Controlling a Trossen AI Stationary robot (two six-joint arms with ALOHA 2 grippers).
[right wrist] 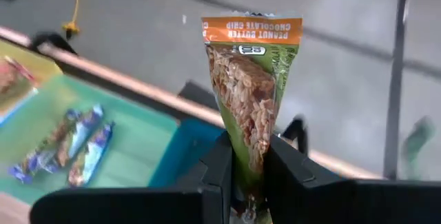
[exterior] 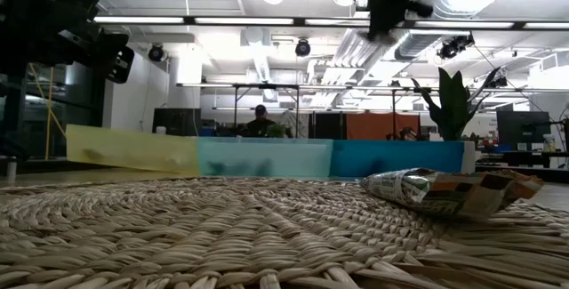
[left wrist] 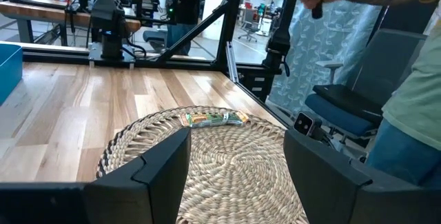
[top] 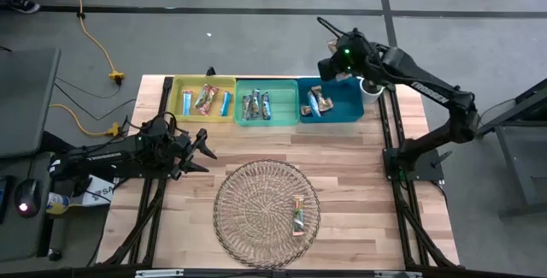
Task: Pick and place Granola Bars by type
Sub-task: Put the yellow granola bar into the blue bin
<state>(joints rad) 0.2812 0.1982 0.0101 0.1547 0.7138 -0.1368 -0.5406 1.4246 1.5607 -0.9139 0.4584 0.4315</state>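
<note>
Above the blue bin point(top: 340, 107), the right pincer point(top: 335, 62) holds a peanut-butter granola bar point(right wrist: 249, 93), which it should next drop among matching bars.

The tabletop point(top: 359, 154) lies bare between the bins and the wicker plate point(top: 248, 197), a clear lane across its width; the back edge is walled by three bins side by side, yellow point(top: 178, 100), green point(top: 291, 103) and blue point(top: 352, 103), each holding bars point(top: 256, 106) yet with bare floor left; the plate fills the near middle, one bar point(top: 297, 215) lying on its right part, the rest free; the left pincer point(top: 208, 152) hovers well above the table with fingers spread just off the plate's left rim, blocking that side; the right pincer point(top: 339, 74), clamped on a bar point(right wrist: 251, 93), hangs above the blue bin's back edge.
</note>
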